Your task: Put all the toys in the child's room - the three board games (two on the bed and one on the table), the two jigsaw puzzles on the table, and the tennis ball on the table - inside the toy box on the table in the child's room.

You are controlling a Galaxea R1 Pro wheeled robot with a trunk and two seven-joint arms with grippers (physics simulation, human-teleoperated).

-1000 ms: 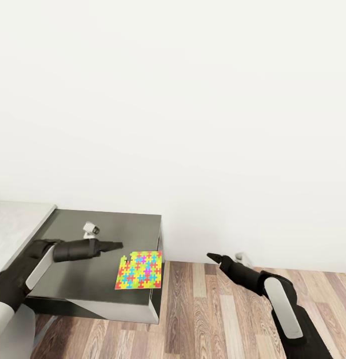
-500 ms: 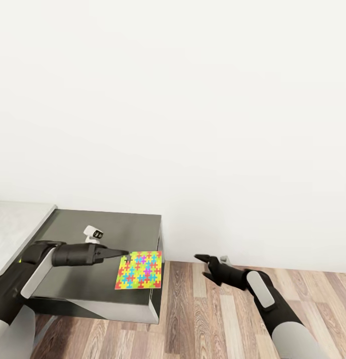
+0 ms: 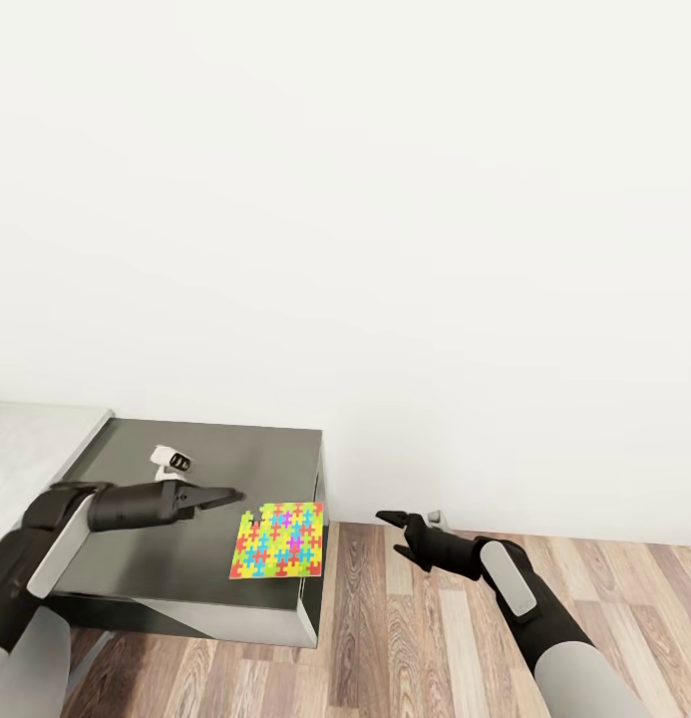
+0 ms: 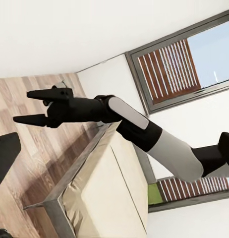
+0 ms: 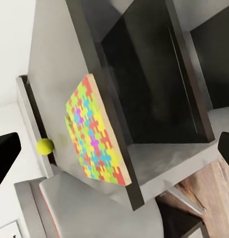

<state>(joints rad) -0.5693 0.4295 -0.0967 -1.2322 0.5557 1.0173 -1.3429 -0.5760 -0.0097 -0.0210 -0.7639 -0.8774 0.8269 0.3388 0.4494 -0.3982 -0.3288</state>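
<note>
The left tool [image 3: 223, 495], jaws open and empty, hovers just beside the jigsaw puzzle [image 3: 278, 541], a thin, stiff, probably light board overhanging the dark tabletop [image 3: 245, 454] edge—its best hold—while the right tool [image 3: 393, 523] waits open.

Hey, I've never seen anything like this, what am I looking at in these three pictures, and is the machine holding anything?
This is a simulated two-armed robot. The big picture comes from a camera on its head, looking down over both arms. The other two come from cameras near each gripper.

A colourful jigsaw puzzle lies flat at the corner of a dark grey-topped unit. The left gripper hangs just beside the puzzle, holding nothing. The right gripper is open over the wooden floor, also empty.

The right wrist view shows the puzzle again and a yellow-green tennis ball behind it. The left wrist view looks across at the right gripper and a bed.
</note>
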